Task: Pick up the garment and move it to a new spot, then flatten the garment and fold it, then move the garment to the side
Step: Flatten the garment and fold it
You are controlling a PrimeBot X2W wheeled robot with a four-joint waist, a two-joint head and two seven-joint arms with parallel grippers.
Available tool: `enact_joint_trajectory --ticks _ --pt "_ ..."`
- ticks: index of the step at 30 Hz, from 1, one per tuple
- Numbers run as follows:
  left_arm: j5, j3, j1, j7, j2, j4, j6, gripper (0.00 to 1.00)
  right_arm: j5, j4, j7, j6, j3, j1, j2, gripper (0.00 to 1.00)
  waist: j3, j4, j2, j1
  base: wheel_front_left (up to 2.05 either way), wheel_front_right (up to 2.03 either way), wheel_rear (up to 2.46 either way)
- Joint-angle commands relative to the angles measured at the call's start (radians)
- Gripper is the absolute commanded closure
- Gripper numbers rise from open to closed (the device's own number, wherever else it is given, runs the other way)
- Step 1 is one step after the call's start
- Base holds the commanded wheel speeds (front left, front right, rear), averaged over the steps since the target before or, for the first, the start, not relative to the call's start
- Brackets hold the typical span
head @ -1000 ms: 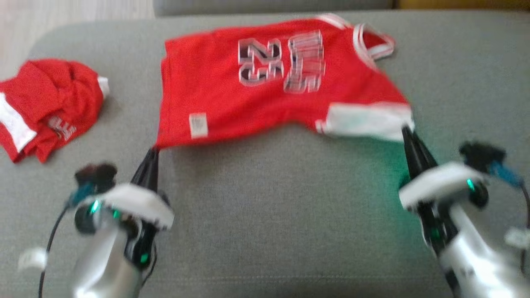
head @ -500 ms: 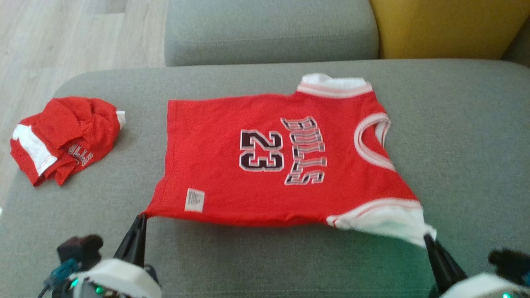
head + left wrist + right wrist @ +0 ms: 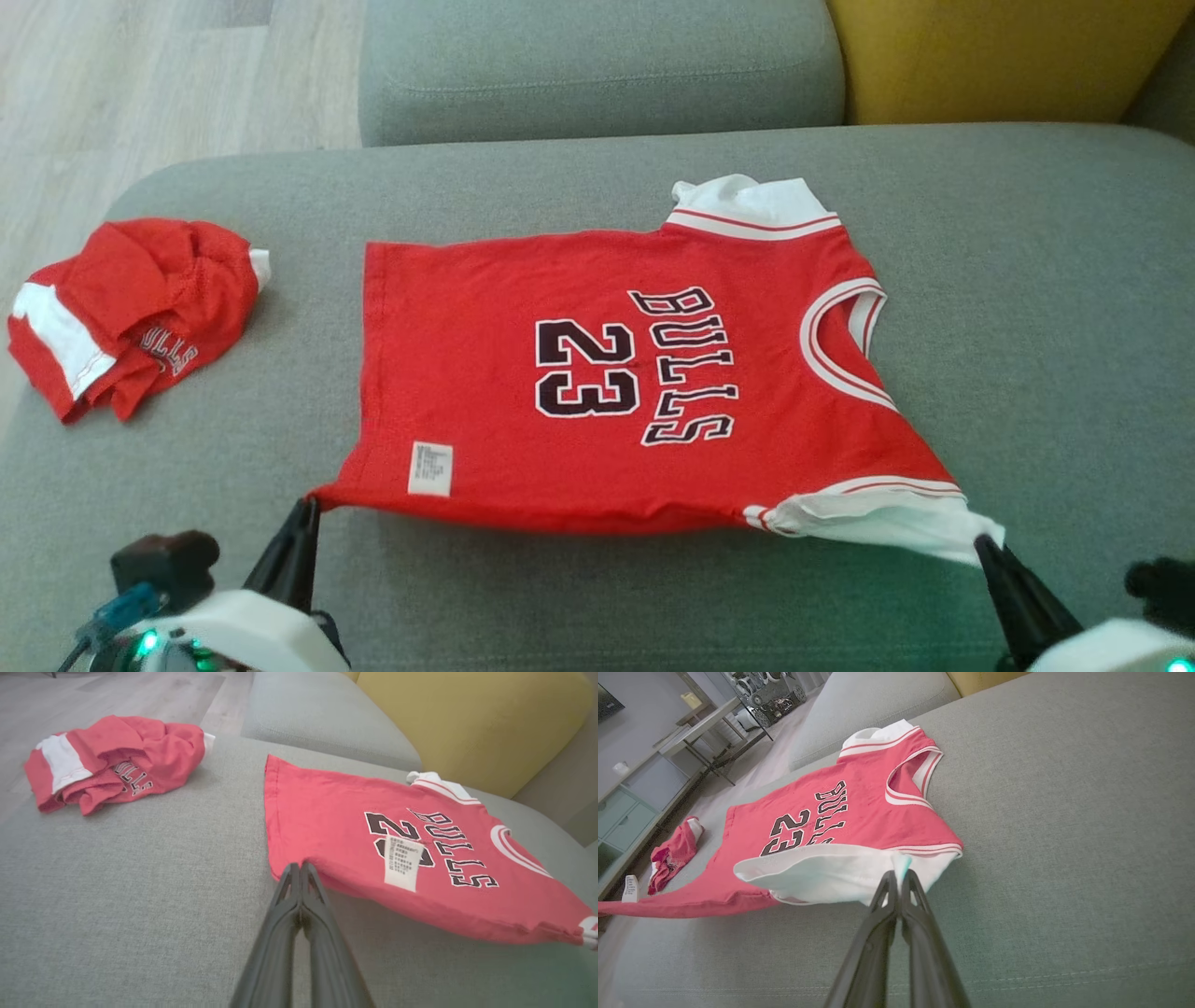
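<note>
Head view: both jaws clamp jersey [image 3: 607,373] corners, crumpled red cloth [image 3: 131,308] lying well left.

Black left gripper [image 3: 299,865], white shell [image 3: 252,630], green LED [image 3: 147,642]

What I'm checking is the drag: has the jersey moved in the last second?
Yes. Against the crumpled red cloth, the jersey has come toward the robot: its far left corner lay beyond the cloth and now sits level with it.

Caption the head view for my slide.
The left gripper and right gripper pinch the near corners of the red jersey, spread over the grey sofa seat.
</note>
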Motion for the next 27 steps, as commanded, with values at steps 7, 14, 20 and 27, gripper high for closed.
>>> enact_joint_trajectory --ticks 7,14,20,27 --pt "-0.021 0.004 -0.157 0.11 0.033 0.013 -0.024 1.0 -0.034 0.064 0.012 -0.001 0.049 -0.255 -0.044 1.0 0.045 0.01 -0.0001 0.0001 0.0 0.0 0.0" --pt "-0.062 0.001 -0.323 0.154 0.017 0.139 -0.064 1.0 -0.015 0.292 -0.041 -0.001 0.103 -0.472 -0.122 1.0 0.104 0.029 -0.0001 0.0001 0.0 0.0 0.0" --pt "-0.096 0.002 -0.435 0.158 -0.004 0.272 -0.101 1.0 0.009 0.444 -0.133 -0.001 0.164 -0.598 -0.17 1.0 0.158 0.038 -0.0001 0.0001 0.0 0.0 0.0" --pt "-0.101 -0.004 -0.515 0.077 -0.026 0.424 -0.161 1.0 0.038 0.586 -0.236 -0.001 0.225 -0.702 -0.203 1.0 0.211 0.033 -0.0001 0.0001 0.0 0.0 0.0"
